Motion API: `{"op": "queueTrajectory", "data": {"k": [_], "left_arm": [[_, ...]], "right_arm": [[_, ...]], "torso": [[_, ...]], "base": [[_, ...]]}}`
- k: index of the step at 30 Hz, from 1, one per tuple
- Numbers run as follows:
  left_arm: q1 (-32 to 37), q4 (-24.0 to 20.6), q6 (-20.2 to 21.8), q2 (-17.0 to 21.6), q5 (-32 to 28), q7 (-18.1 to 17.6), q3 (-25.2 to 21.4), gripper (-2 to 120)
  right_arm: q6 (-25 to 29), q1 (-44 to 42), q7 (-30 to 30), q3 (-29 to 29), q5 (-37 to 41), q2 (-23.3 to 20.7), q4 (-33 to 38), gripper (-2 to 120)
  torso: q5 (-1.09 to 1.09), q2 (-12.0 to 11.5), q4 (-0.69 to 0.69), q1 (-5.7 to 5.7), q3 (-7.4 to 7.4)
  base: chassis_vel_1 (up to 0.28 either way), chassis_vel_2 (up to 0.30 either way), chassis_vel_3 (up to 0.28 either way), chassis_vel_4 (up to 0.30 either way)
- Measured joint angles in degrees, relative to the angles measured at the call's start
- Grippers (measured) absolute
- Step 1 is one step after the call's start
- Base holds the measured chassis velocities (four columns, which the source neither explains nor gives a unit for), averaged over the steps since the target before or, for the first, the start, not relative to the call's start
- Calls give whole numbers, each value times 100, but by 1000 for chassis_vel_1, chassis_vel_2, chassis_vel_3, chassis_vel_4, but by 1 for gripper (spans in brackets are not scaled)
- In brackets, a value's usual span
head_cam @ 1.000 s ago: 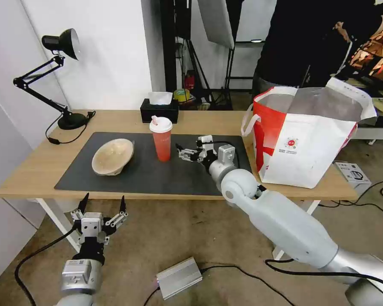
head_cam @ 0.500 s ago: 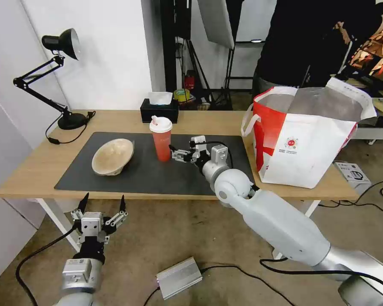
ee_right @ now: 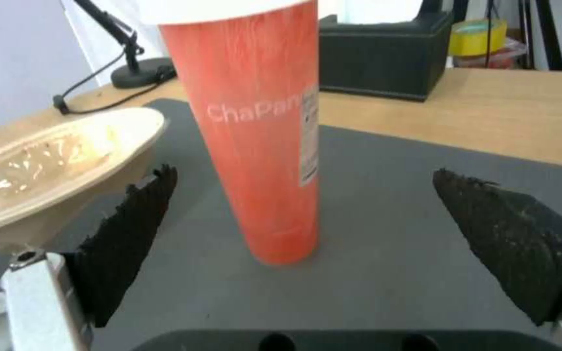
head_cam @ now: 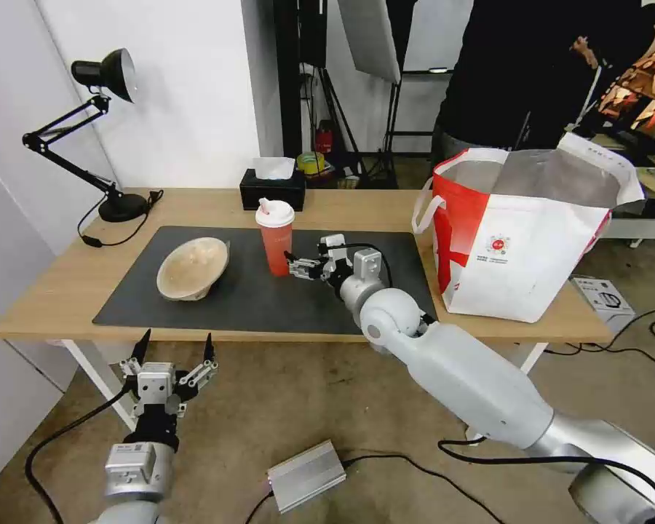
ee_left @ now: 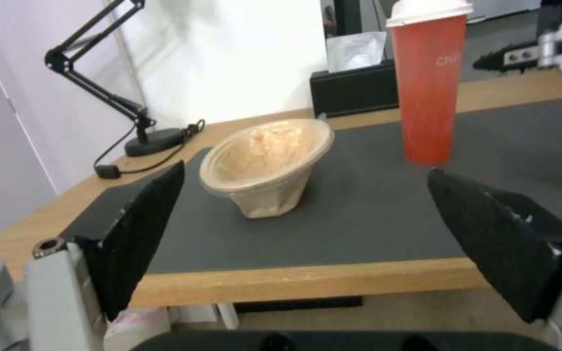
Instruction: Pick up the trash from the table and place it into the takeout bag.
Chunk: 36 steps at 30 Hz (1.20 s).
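My right gripper (head_cam: 292, 263) sits at the centre of the head view, fingers spread, just beside the red cup (head_cam: 275, 237) standing on the grey mat (head_cam: 255, 302). The beige bowl (head_cam: 192, 268) lies tilted left of the cup. The bag (head_cam: 524, 233) stands at right. My left gripper (head_cam: 173, 346) hangs spread at lower left, below the table (head_cam: 58, 287).
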Motion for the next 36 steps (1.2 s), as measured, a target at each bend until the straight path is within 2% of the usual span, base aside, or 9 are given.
{"op": "queueTrajectory", "data": {"k": [14,36], "left_arm": [[-48,6,-6,0,-89,-5,-53,100],[-74,38,-18,-7,-100,-8,-49,100]], "right_arm": [[53,264,-109,-258,-9,397,-667,100],[174,539,-269,-365,-56,648,-1294,100]], "torso": [[0,0,0,0,0],[0,0,0,0,0]], "base": [[0,0,0,0],[0,0,0,0]]}}
